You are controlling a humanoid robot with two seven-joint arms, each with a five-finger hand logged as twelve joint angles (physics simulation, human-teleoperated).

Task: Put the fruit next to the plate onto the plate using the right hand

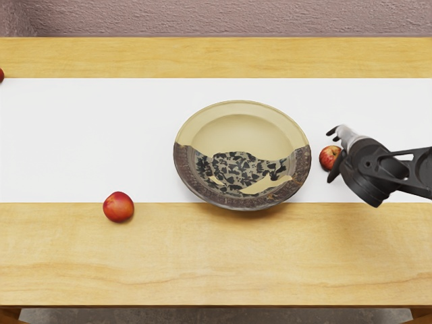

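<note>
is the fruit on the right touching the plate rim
Apart. The head view shows a strip of the white cloth between the fruit and the plate rim.

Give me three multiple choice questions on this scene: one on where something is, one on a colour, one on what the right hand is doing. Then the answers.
1. Where is the fruit nearest the right hand?
A. On the plate.
B. Just right of the plate, on the white runner.
C. At the table's front edge.

2. What colour is the plate's far inner half?
A. Cream.
B. Blue.
C. Green.

3. How is the right hand?
A. Fingers spread beside the fruit.
B. Raised over the plate, holding the fruit.
C. Fist pressed on the plate.

Answers:
1 B, the fruit lies beside the plate's right rim.
2 A, the far half is cream above a dark patterned band.
3 A, its fingers reach above and below the fruit, which is on the runner.
</note>
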